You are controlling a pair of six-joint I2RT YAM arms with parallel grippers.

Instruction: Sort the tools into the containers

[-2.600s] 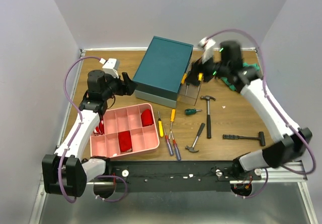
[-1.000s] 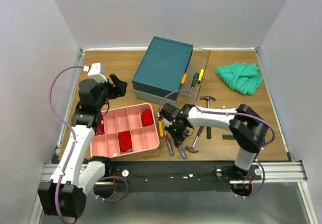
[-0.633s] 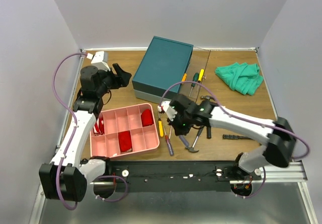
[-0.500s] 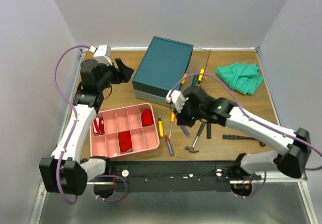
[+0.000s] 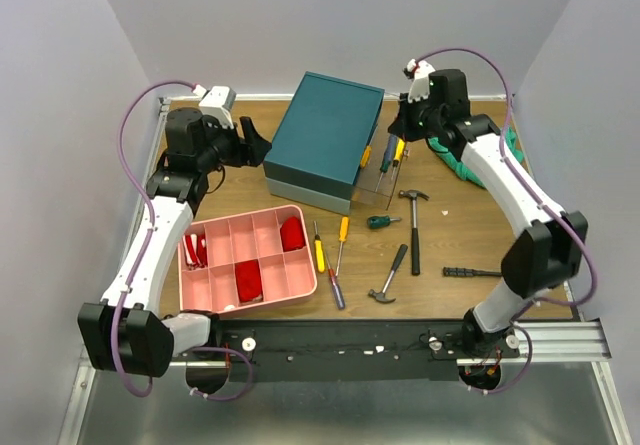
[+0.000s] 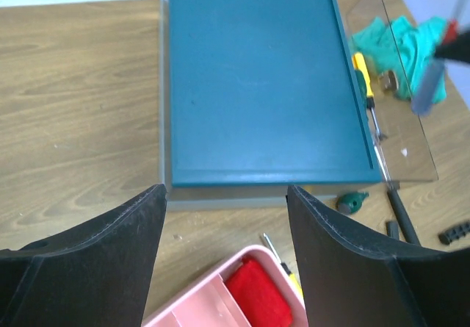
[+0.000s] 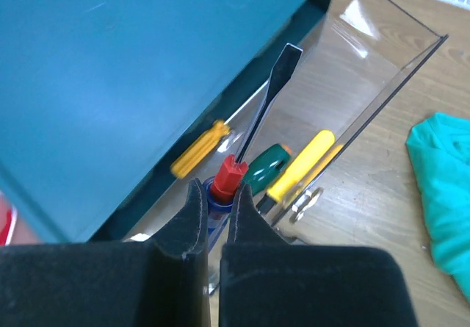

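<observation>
The right end effector is clamped on a slim screwdriver. It pinches the blue handle just below the red collar, and the flat blade points away over the open clear drawer. That drawer juts from the right side of the teal box on the far part of the bench. Drivers with yellow, green and orange handles lie in it. The left end effector hangs just left of the box, fingers well apart with nothing between them.

The held screwdriver is likely light and rigid, with a smooth plastic handle that could twist in a narrow pinch. A grip on the thickest part of the handle looks right, and a low release would spare the thin drawer wall.

Nearer the arms lie two hammers, likely head-heavy. They are best taken on the handle close to the steel head so they do not tip. The black T-tool looks easiest to take across its long bar.
</observation>
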